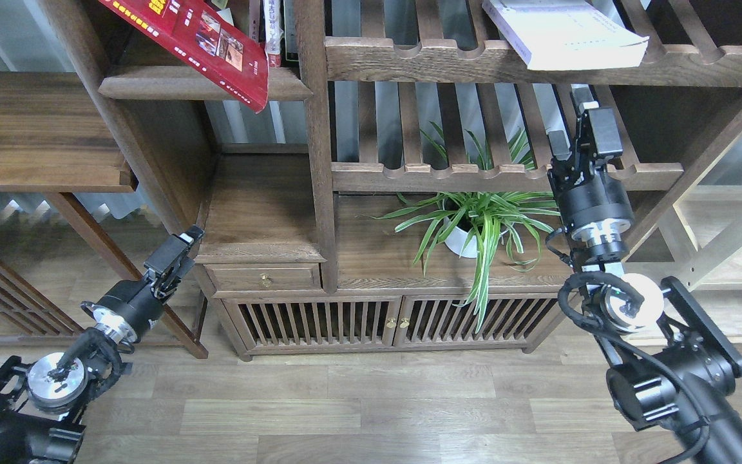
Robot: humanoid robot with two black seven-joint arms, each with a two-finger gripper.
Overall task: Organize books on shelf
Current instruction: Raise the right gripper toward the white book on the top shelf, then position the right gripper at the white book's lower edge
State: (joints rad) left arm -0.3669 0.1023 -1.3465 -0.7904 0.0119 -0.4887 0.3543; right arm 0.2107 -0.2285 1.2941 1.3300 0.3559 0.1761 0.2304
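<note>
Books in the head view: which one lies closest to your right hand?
The thick white book, lying on the upper slatted rack just above the right hand. The dark red book leans far off to the left.

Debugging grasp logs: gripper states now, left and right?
Left gripper: empty, open or shut cannot be told.
Right gripper: open, empty, below the white book.

At the upper left, a dark red book [207, 45] printed with yellow lettering and small photos is seen. A white book [561, 32] lies upper right. Dark brown wood forms the shelf [178, 84]. Green-and-white striped leaves mark the spider plant [480, 219], potted in white.
</note>
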